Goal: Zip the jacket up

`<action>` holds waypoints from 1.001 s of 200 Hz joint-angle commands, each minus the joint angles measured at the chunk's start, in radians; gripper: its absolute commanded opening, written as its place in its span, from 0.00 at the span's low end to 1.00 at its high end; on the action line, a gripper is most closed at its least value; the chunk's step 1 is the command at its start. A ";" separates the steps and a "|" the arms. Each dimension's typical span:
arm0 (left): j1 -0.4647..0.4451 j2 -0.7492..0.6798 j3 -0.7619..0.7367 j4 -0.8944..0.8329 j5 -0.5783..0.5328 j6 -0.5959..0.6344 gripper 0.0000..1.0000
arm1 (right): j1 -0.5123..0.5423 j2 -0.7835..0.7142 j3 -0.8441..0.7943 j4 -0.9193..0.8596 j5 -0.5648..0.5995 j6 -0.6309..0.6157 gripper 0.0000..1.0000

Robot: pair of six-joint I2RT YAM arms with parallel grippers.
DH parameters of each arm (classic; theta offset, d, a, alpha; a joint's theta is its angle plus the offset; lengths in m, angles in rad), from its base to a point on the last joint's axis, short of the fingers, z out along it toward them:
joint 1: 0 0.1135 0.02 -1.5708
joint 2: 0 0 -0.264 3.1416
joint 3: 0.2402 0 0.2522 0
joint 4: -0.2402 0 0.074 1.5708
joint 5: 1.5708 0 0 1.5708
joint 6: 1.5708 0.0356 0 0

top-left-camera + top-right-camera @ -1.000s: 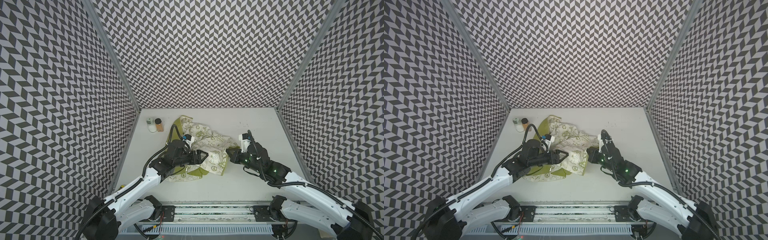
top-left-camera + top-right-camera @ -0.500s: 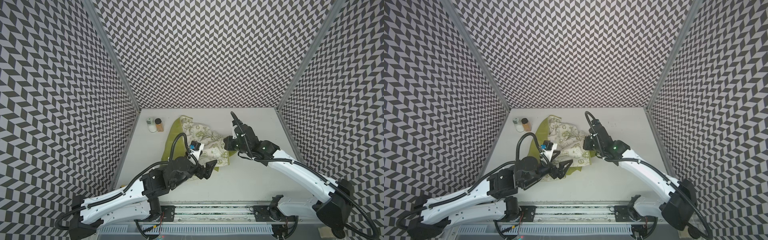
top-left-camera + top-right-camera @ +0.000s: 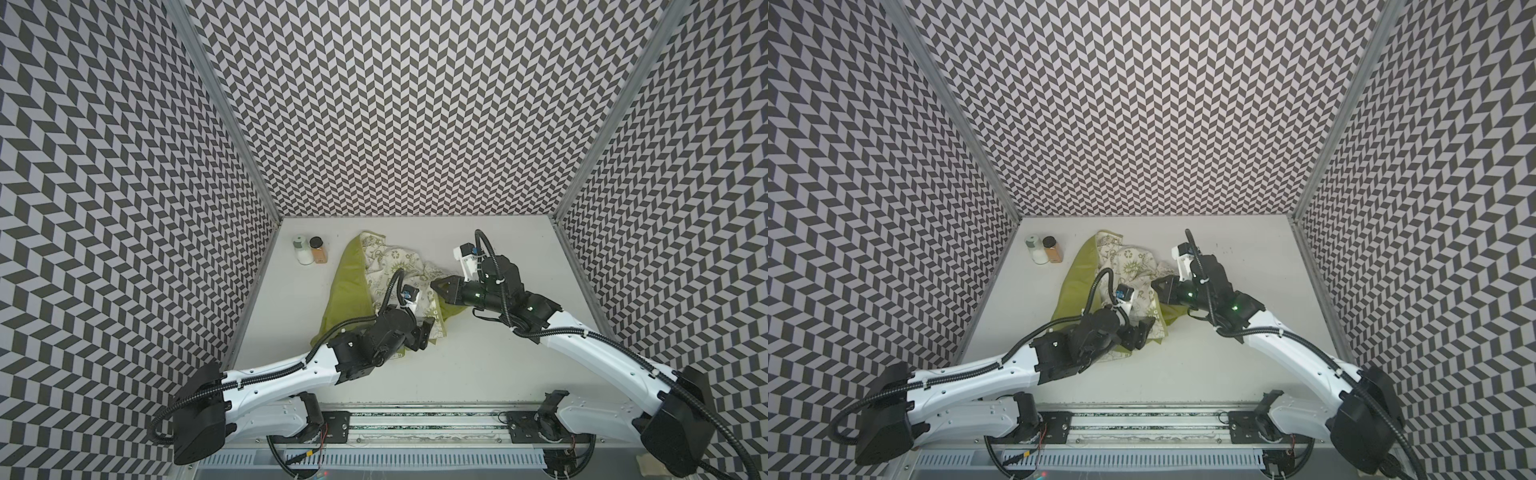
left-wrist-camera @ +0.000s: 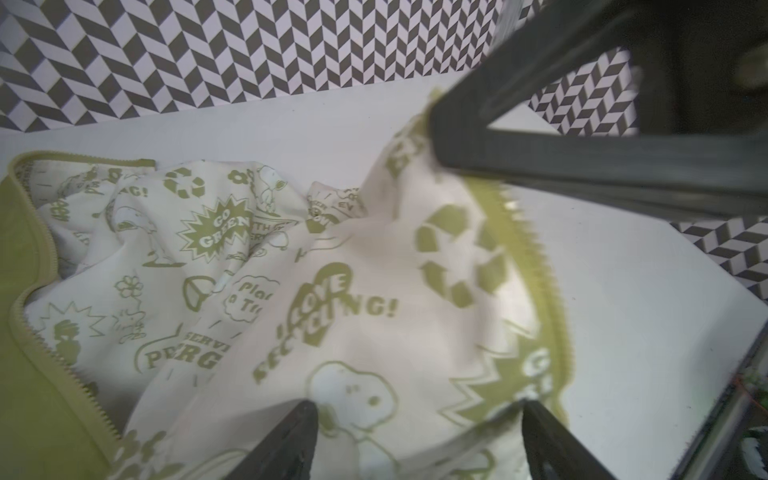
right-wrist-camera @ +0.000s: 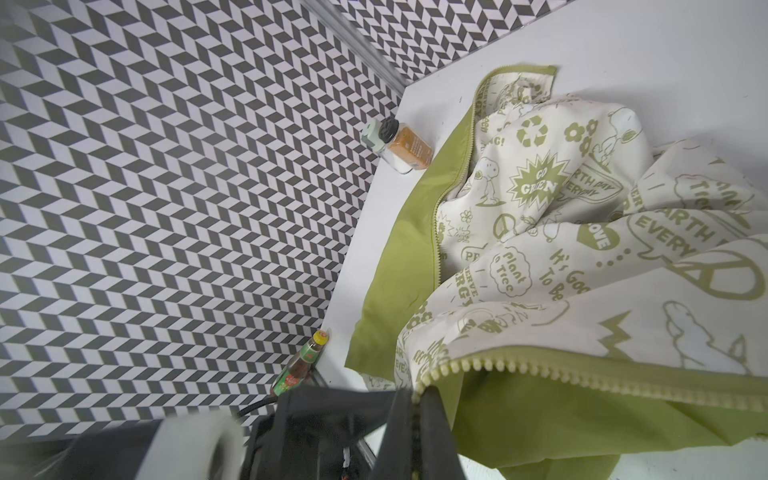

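One lime-green jacket [image 3: 353, 286] lies crumpled on the bench [image 3: 478, 357], left of the middle and toward the far edge. Its cream lining, printed with green doodles, is turned up. A white jar [image 3: 302, 249] and a black-capped jar of orange-brown powder [image 3: 319, 250], two in all, stand touching near the far left corner. One yellow-capped bottle [image 5: 301, 361] stands by the bench's left edge, seen only from the right wrist.

Two grippers work the cloth. The right gripper [image 5: 415, 399], fingers pressed together, pinches the end of the jacket's toothed zipper edge, drawing the fabric up into a peak. The left gripper [image 4: 415, 415] hangs over the lining at the jacket's near side. Its fingers are spread and printed cloth lies between them; whether the tips touch it cannot be told.
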 commanded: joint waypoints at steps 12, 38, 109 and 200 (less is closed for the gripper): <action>0.055 -0.033 -0.045 0.088 0.148 -0.014 0.50 | -0.010 -0.025 -0.029 0.123 -0.069 0.025 0.00; 0.060 -0.027 -0.050 0.096 0.178 -0.010 0.66 | -0.012 -0.005 -0.033 0.141 -0.119 0.034 0.00; 0.103 -0.011 -0.069 0.242 0.381 -0.086 0.78 | -0.049 0.001 -0.113 0.189 -0.143 0.028 0.00; -0.053 0.105 0.079 -0.021 -0.056 -0.141 0.93 | -0.058 -0.041 -0.182 0.355 -0.180 0.239 0.00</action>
